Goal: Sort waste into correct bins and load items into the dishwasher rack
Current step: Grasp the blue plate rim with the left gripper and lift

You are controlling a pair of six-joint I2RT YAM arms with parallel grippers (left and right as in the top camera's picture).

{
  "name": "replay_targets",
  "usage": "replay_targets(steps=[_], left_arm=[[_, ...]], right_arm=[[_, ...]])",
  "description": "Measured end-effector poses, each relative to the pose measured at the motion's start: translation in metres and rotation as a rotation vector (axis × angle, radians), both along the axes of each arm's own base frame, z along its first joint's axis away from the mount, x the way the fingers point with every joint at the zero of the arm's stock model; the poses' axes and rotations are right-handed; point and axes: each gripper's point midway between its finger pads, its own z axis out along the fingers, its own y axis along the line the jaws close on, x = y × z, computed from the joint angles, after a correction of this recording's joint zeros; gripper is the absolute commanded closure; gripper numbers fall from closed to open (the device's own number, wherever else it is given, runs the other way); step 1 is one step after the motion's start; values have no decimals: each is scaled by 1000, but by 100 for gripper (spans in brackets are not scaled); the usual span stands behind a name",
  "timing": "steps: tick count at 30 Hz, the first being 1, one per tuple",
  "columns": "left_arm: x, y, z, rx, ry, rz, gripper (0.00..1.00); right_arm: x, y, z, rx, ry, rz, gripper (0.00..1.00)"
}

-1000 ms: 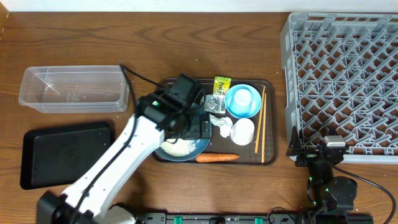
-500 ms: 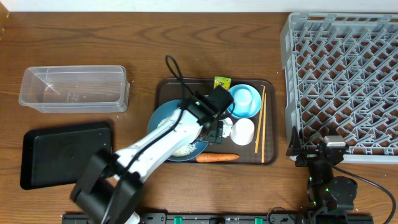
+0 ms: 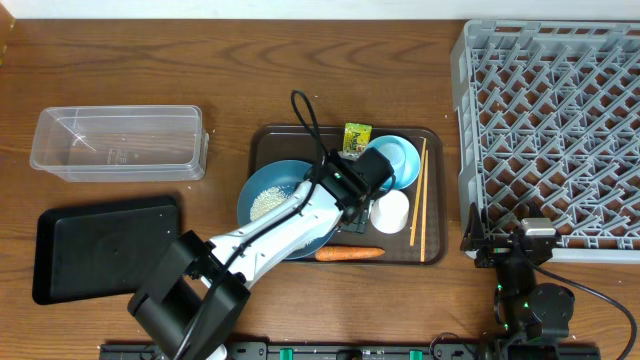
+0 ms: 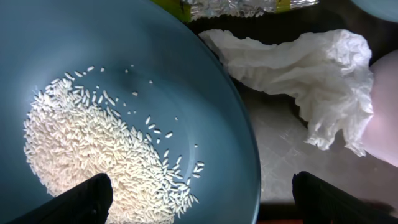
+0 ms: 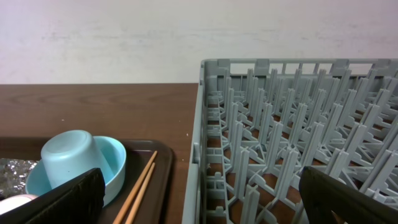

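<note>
Left gripper (image 4: 202, 198) spread wide, empty. Crumpled white tissue (image 4: 311, 68) upper right of wrist frame, on brown tray (image 4: 273, 149) beside dark-blue plate (image 4: 124, 50). Probably feather-light, squashy; pinch bunched middle, not loose edge.

Four things are parked straight on the wooden bench (image 3: 300, 70): a clear tub (image 3: 118, 143) at the left, a black tray (image 3: 105, 247) just in front of it, a brown serving tray (image 3: 275, 145) mid-bench, and a grey rack (image 3: 465, 120) at the right.
</note>
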Motion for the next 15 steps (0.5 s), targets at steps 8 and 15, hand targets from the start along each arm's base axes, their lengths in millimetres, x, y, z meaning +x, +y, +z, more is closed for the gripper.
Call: replay_targets(steps=[8,15], left_arm=[[4,9,-7,59,-13,12,9],[5,8,-9,56,-24,16,8]], right_arm=[[0,0,0,0,0,0,1],[0,0,0,0,0,0,1]])
